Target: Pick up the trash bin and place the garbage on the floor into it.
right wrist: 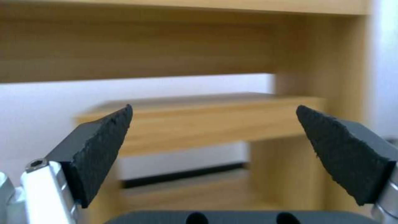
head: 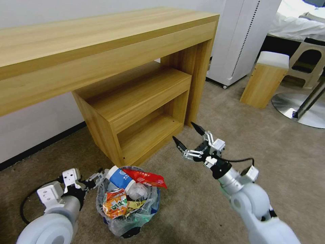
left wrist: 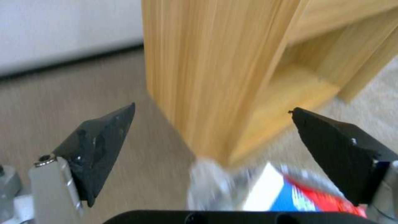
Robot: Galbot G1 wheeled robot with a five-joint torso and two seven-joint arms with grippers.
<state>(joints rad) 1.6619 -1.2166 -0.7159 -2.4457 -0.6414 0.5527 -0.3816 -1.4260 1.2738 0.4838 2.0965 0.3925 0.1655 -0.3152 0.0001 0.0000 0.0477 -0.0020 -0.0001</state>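
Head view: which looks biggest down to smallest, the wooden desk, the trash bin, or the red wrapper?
1. Wooden desk
2. Trash bin, though it sits nearer the camera
3. Red wrapper, lying on top of the bin

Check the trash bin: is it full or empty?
Full. The trash bin on the floor is heaped above its rim with garbage: blue-white cup, red wrapper, orange packet.
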